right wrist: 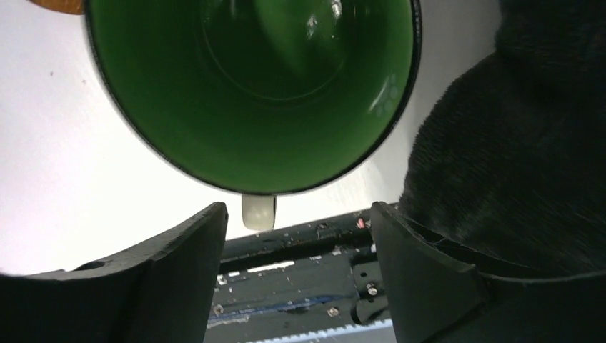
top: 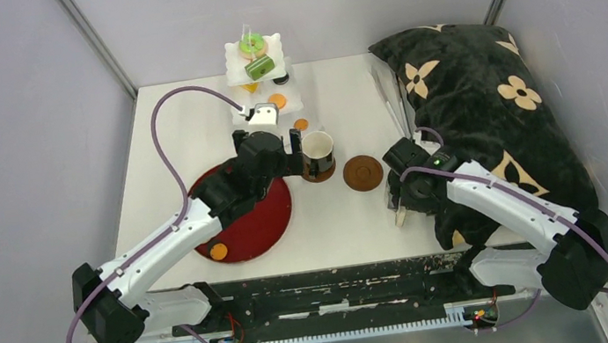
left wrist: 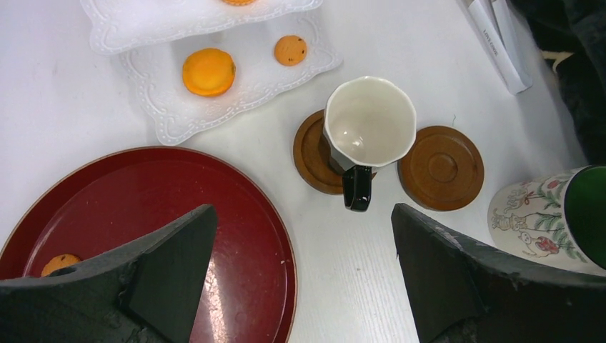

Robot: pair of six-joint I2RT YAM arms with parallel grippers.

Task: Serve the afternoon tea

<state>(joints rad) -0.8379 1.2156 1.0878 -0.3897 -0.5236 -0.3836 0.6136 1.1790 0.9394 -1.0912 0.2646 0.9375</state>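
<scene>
A white mug with a black handle (left wrist: 369,125) stands on a brown coaster (left wrist: 309,153); a second coaster (left wrist: 441,167) lies bare to its right. My left gripper (left wrist: 304,243) is open and empty, hovering short of that mug's handle, over the tray's edge. A flowered mug with a green inside (right wrist: 250,86) stands near the table's front edge; its white handle (right wrist: 258,211) points between the tips of my open right gripper (right wrist: 296,243), untouched. The white three-tier stand (top: 236,72) holds a green donut (top: 249,46), a green striped cake (top: 260,67) and orange discs (left wrist: 209,71).
The dark red round tray (left wrist: 179,186) lies at the left with one orange disc (left wrist: 61,263) on it. A black flowered pillow (top: 487,103) fills the right side, close against my right arm. Metal tongs (left wrist: 493,43) lie beside the pillow.
</scene>
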